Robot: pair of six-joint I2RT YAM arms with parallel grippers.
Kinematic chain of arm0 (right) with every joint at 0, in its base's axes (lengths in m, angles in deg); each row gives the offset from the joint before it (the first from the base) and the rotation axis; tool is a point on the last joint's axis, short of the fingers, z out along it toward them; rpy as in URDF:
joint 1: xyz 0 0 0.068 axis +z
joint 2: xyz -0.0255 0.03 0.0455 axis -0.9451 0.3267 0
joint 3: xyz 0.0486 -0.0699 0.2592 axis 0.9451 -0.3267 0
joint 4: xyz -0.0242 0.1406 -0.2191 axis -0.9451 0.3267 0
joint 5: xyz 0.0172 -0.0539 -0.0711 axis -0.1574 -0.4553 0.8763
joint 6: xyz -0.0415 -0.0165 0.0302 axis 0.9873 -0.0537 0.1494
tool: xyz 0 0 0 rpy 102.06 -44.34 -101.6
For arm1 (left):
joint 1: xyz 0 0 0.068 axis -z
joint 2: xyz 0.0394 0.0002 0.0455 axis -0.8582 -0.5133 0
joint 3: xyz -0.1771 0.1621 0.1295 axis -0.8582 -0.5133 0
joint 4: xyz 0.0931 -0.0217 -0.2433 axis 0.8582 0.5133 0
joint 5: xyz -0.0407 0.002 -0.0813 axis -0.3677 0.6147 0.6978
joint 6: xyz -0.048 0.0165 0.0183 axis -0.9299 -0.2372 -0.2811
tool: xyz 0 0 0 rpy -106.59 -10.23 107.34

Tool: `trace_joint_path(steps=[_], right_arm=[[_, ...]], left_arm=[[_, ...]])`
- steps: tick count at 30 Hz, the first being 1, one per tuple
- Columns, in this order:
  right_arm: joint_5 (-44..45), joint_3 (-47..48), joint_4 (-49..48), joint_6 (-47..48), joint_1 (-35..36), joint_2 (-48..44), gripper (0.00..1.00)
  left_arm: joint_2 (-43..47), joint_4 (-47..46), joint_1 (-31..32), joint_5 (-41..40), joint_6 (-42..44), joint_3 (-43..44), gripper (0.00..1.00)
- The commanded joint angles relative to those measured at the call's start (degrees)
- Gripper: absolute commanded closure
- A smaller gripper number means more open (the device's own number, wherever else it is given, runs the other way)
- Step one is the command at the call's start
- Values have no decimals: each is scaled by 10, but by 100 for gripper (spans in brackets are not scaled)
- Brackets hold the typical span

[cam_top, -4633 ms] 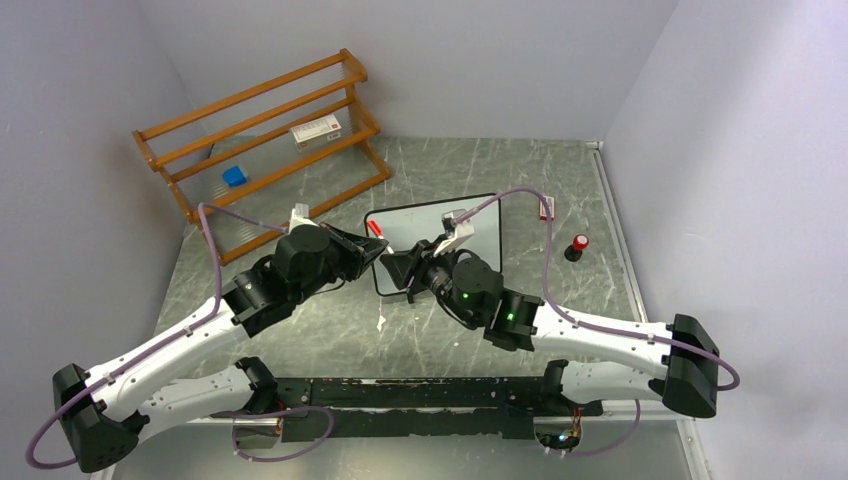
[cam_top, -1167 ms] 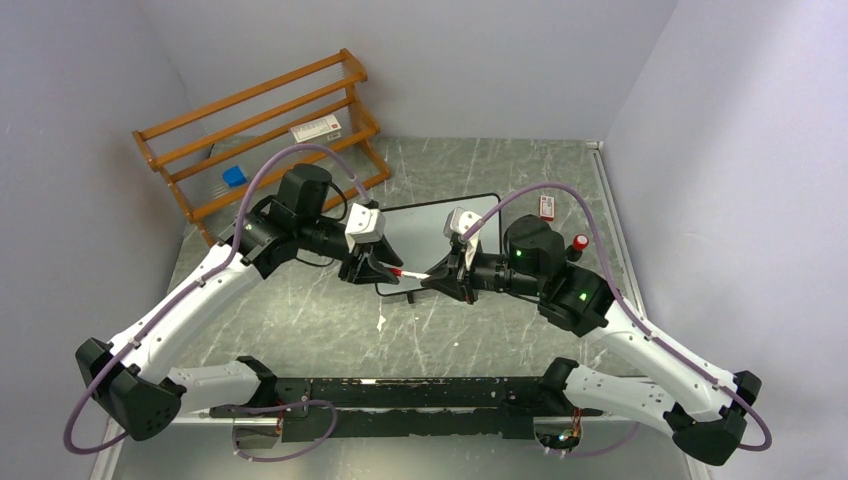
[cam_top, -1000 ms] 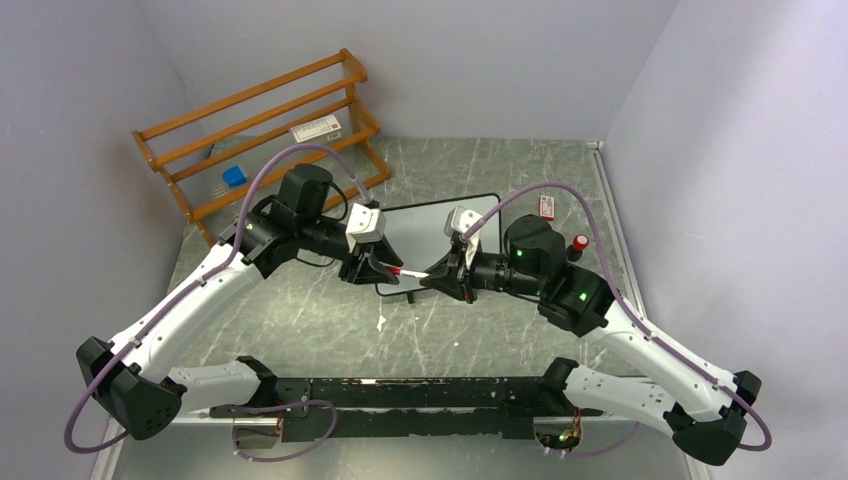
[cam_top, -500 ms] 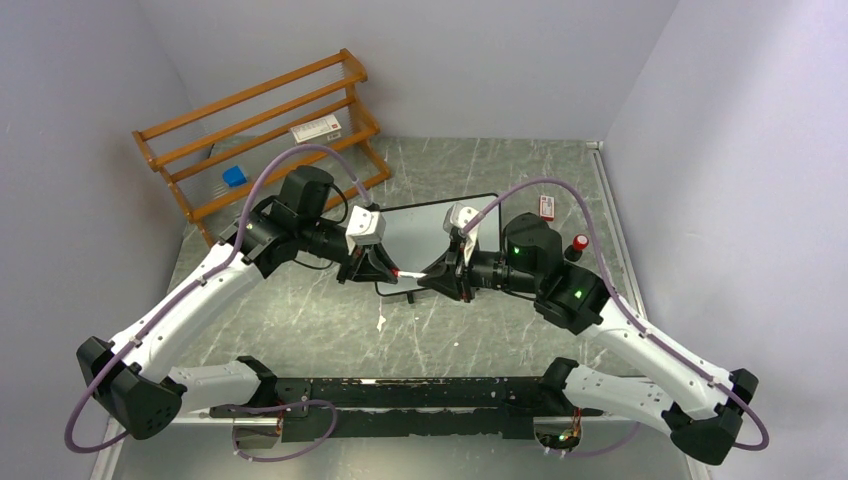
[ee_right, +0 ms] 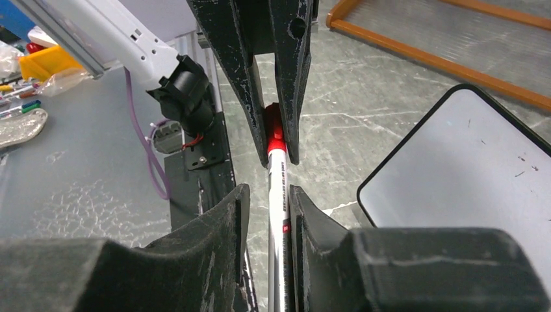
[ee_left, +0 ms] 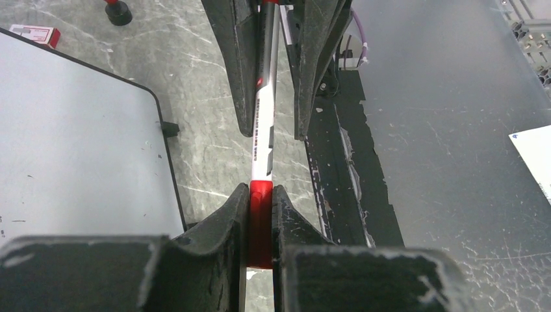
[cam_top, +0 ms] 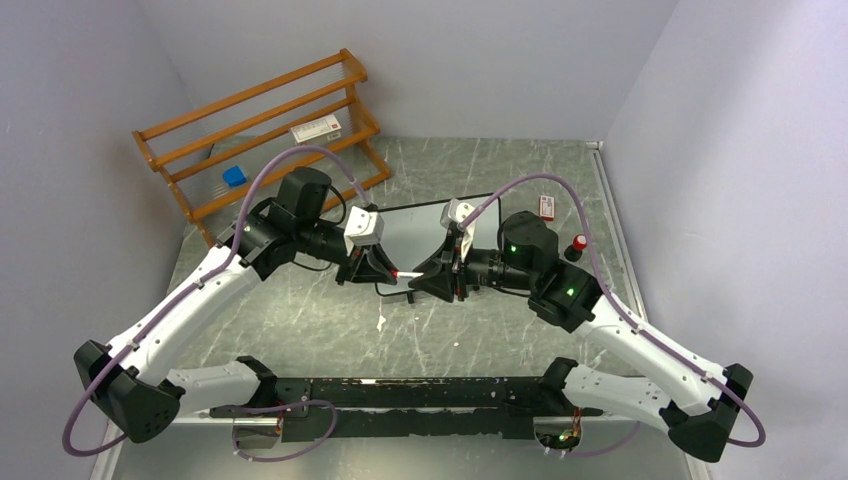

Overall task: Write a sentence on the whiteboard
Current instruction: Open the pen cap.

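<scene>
Whiteboard [cam_top: 415, 222], a rectangular white board with a thin black frame and rounded corners, lies flat on the grey marbled table [cam_top: 500, 170] at the centre of the top view. Its near edge is partly hidden behind the 2 grippers that meet in front of it. What shows of its face is plain white with a few tiny dark specks. Between the grippers, just below the board's near edge in the top view, a slim white marker [ee_left: 264, 130] with a red end and fine dark print runs roughly level from one arm to the other. The left gripper [ee_left: 260, 195] is clamped tight on the red end, both fingers pressed flat against it. The right gripper [ee_right: 268, 195] straddles the white barrel with its jaws a little apart. In the left wrist view a narrow gap shows between the barrel and 1 finger, so it flanks the barrel without squeezing it. In that view the board fills the left of the frame, a small black foot [ee_left: 170, 129] showing beside its rounded corner. A brown wooden rack [cam_top: 245, 95] at the upper left of the top view carries a small blue block [cam_top: 235, 176] and a white-and-red box [cam_top: 316, 130]. Right of the board stand a small red-topped black object [cam_top: 578, 245] and a small red-and-white box [cam_top: 546, 207].
</scene>
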Motion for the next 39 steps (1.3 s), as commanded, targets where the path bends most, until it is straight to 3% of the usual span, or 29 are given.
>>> trace_joint_path(steps=[1, 9, 15, 20, 30, 35, 39], right_arm=[[-48, -9, -48, -24, -1, -8, 69], [-54, -14, -58, -33, -9, -11, 83], [-66, -29, -87, -49, -18, -19, 100], [-84, -30, -81, -38, -27, -26, 100], [-88, -17, -15, 6, -44, -54, 100], [-48, -1, 33, 33, -47, -69, 100], [15, 4, 60, 56, -48, -78, 100]], left_arm=[[7, -45, -5, 2, -7, -13, 95], [10, -52, -6, 9, -15, -19, 95], [24, -89, -7, 17, -44, -46, 95], [38, -112, -34, 33, -60, -68, 95], [31, -42, -112, 67, 8, -53, 95], [53, -66, -124, 13, -16, -83, 95], [87, -148, -127, -82, -108, -136, 95]])
